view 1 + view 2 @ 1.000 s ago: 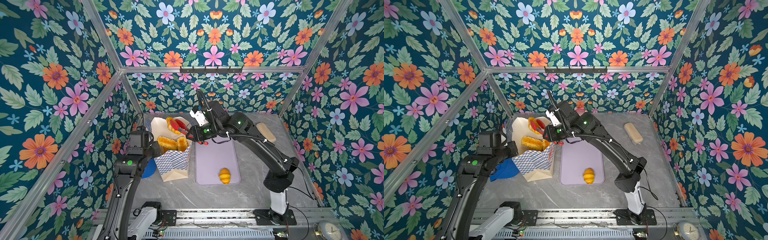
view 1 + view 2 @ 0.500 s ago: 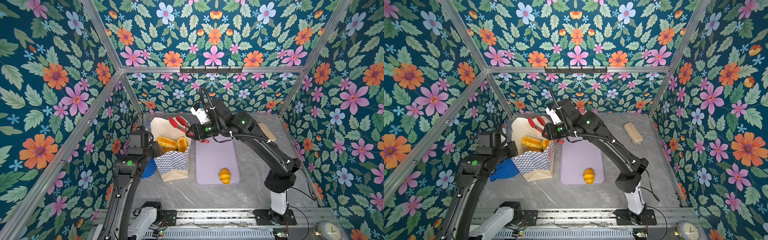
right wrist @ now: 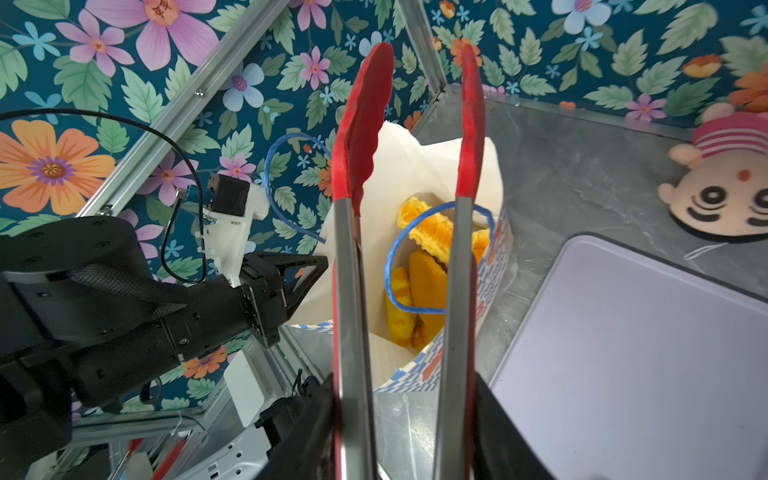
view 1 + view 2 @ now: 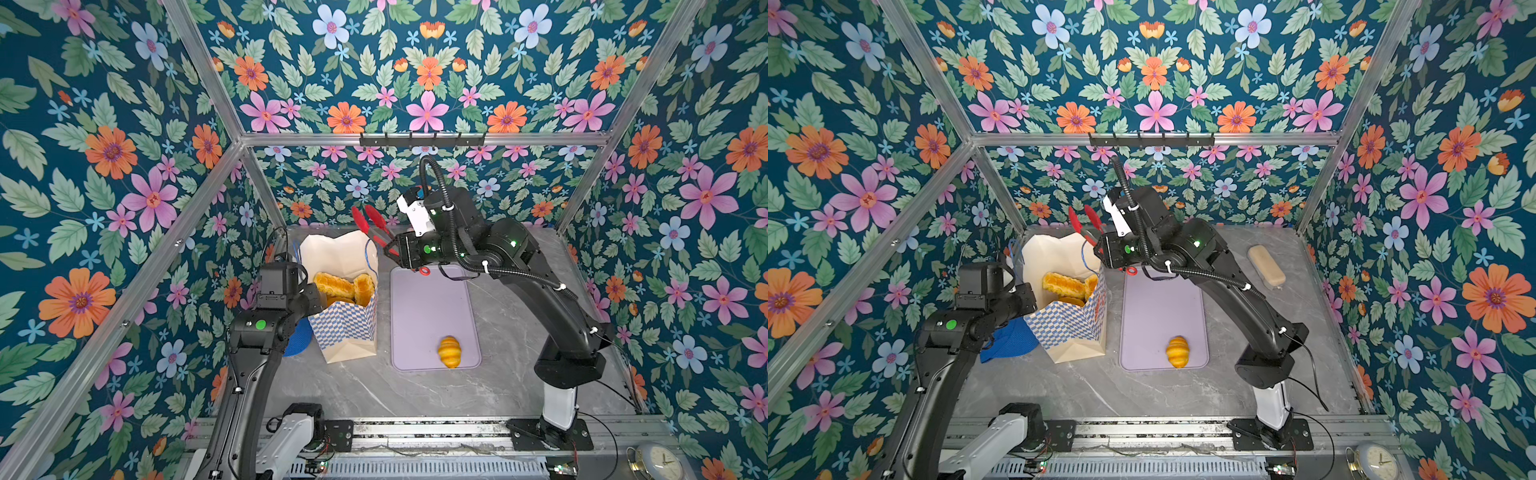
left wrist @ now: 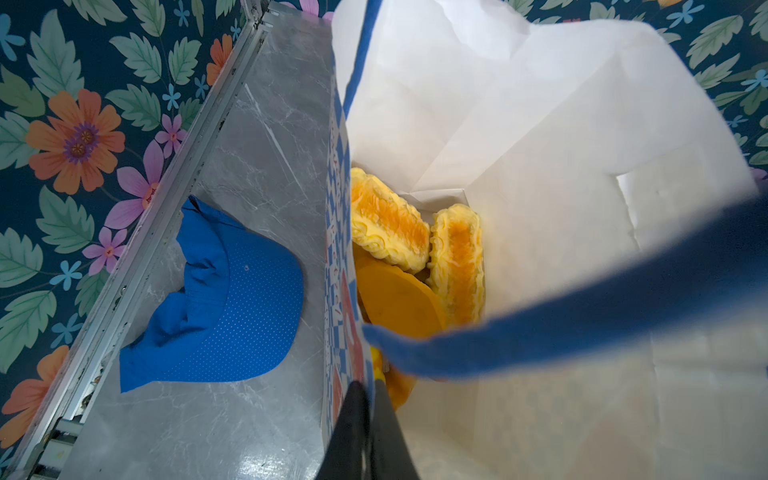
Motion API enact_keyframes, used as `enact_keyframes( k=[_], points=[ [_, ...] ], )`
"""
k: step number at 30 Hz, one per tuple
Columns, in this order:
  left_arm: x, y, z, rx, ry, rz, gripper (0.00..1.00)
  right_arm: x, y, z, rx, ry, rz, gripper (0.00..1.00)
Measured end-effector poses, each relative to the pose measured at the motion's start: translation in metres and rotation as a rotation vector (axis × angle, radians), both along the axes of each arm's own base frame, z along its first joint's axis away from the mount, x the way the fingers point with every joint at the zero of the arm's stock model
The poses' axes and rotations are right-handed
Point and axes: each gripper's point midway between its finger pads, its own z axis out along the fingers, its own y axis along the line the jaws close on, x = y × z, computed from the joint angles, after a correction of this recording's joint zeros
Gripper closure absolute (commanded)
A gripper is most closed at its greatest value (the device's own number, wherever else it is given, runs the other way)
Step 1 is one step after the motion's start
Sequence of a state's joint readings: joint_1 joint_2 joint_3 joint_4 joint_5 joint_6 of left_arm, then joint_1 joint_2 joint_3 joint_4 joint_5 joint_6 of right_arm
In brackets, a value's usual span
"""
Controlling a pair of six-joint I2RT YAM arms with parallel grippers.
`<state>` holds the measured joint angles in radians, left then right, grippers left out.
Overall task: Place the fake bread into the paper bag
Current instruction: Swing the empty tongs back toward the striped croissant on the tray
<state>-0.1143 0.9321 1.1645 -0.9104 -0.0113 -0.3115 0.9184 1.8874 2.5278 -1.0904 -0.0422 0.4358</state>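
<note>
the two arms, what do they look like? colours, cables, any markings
Both are matte black with white base segments. The left arm shows a round green light and a white wrist camera bracket; the left gripper has black triangular fingers. The right arm has small green lights, a ribbed black cable hose looping over its wrist, and white cable ties.

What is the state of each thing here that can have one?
paper bag, upright, open, bread inside
croissant, on the purple mat, outside the bag
tongs, tips apart, empty
left fingers, shut on the bag's rim
right fingers, shut on the tongs
blue cap, lying beside the bag
</note>
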Motion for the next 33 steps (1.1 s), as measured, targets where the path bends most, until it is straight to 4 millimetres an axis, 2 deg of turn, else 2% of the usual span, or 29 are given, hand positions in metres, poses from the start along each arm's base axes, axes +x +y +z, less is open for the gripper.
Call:
enact_keyframes(
  k=[4, 8, 11, 15, 22, 28, 33],
  points=[
    [0.001, -0.001, -0.001, -0.003, 0.002, -0.003, 0.91, -0.002, -0.026, -0.002, -0.047, -0.031, -0.053, 0.53],
    [0.001, -0.001, -0.001, -0.005, 0.000, -0.005, 0.91, -0.005, -0.057, -0.017, -0.098, -0.023, -0.110, 0.53],
    [0.003, -0.002, 0.000, -0.008, -0.004, -0.008, 0.90, -0.009, -0.087, -0.030, -0.130, -0.013, -0.163, 0.54],
    [0.003, -0.002, 0.000, -0.009, -0.006, -0.008, 0.90, -0.018, -0.120, -0.067, -0.187, 0.050, -0.222, 0.53],
    [0.004, -0.003, 0.002, -0.013, -0.013, -0.011, 0.90, -0.043, -0.163, -0.133, -0.300, 0.171, -0.304, 0.54],
    [0.004, -0.005, 0.005, -0.026, -0.027, -0.018, 0.88, -0.066, -0.188, -0.174, -0.346, 0.277, -0.359, 0.56],
    [0.005, -0.007, 0.006, -0.032, -0.035, -0.024, 0.88, -0.087, -0.195, -0.206, -0.373, 0.376, -0.371, 0.57]
  ],
)
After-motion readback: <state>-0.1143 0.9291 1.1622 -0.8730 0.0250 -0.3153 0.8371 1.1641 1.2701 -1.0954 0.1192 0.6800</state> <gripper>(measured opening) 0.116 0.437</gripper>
